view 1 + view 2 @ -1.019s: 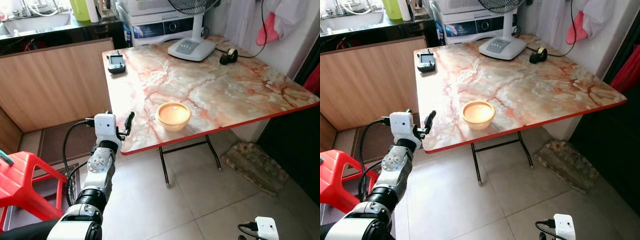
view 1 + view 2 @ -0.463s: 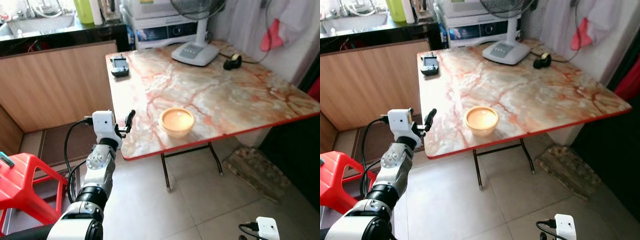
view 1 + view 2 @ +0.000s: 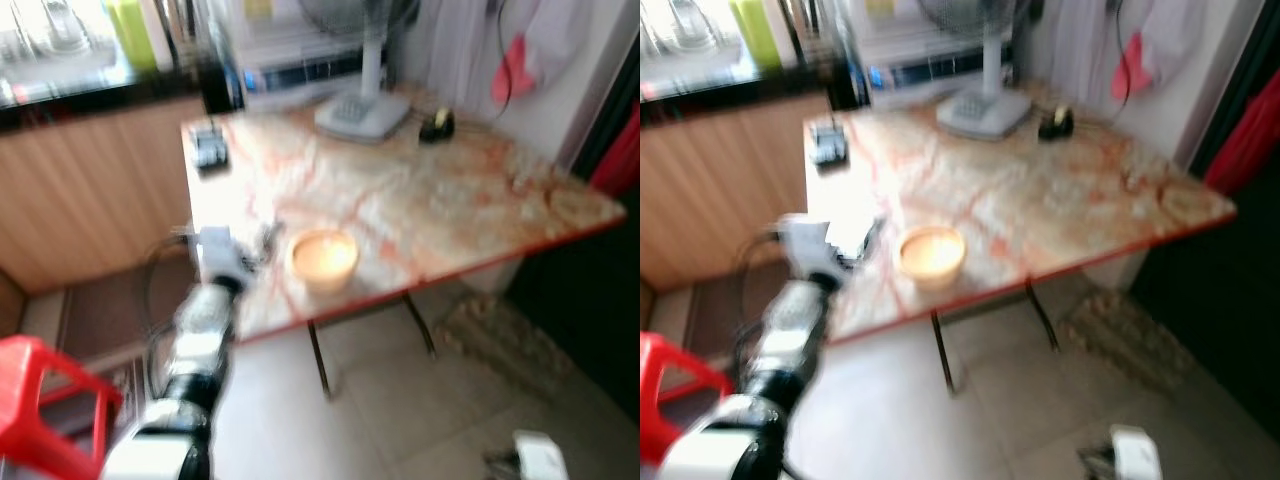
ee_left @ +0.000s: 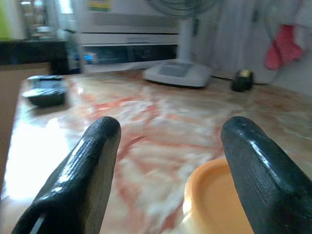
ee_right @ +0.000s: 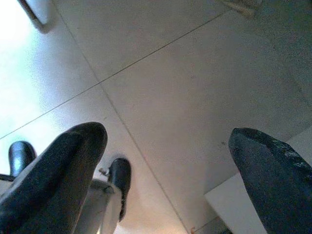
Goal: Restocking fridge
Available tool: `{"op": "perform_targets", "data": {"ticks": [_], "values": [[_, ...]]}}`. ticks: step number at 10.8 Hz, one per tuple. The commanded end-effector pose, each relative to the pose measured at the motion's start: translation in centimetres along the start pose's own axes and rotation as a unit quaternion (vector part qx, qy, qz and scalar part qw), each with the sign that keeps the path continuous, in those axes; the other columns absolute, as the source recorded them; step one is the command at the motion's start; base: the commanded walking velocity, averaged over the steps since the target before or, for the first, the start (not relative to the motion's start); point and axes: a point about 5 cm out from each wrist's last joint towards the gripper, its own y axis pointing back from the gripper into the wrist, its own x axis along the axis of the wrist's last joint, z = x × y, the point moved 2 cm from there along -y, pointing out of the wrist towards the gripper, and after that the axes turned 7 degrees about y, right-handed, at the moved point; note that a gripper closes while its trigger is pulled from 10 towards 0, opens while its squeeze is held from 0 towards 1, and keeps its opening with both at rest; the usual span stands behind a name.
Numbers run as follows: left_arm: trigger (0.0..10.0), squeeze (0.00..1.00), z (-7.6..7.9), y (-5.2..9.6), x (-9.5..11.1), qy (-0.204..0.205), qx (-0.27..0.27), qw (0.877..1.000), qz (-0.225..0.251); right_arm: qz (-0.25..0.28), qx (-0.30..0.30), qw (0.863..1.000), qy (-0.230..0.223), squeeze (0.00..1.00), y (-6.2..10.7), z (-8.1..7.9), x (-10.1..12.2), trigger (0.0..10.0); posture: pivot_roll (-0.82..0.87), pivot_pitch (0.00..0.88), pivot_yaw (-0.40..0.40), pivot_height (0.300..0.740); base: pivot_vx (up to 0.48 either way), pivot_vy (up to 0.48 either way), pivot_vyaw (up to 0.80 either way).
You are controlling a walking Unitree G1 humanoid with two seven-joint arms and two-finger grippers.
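At the table's (image 3: 480,200) front edge, the left hand (image 4: 168,170) is hovering with fingers apart, the orange bowl (image 3: 323,258) sitting just at its 3 o'clock. Judging by this, it is approaching the bowl and needs to reach rightward around the rim. The right hand (image 5: 165,165), fingers apart, is hanging over the floor.

left hand (image 4: 168,161): raised, fingers apart | right hand (image 5: 168,170): hanging, fingers apart

Marble-topped table (image 3: 470,190) on tiled floor (image 3: 400,400)

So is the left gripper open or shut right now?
Open: the left gripper has its two black fingers spread wide, with the orange bowl just ahead.
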Motion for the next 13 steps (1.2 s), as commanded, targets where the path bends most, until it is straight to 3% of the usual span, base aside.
{"op": "perform_targets", "data": {"ticks": [1,5,9,13], "values": [[10.0,0.0,-1.3,0.0,0.7,-0.012,0.014,1.0,0.004,0.016,0.015,1.0,-0.002,0.0,-0.3,-1.1,1.1,10.0,0.12,0.0,0.026,0.74,0.364,0.0,0.0],[10.0,0.0,-1.3,0.0,0.7,-0.012,0.019,1.0,0.004,0.014,0.015,1.0,-0.002,0.0,-0.3,-1.1,1.1,10.0,0.12,0.0,0.025,0.74,0.063,0.0,0.0],[10.0,0.0,-1.0,0.1,0.1,0.034,0.009,0.999,-0.013,0.015,0.016,1.0,-0.001,0.0,-0.3,-1.1,1.2,10.0,0.12,0.0,0.023,0.74,0.0,0.0,0.0],[10.0,0.0,0.7,0.4,-1.2,0.116,-0.055,0.99,-0.057,0.015,0.017,1.0,0.002,0.0,-0.3,-1.1,1.2,10.0,0.13,0.0,0.018,0.74,0.0,0.0,0.0]]}}
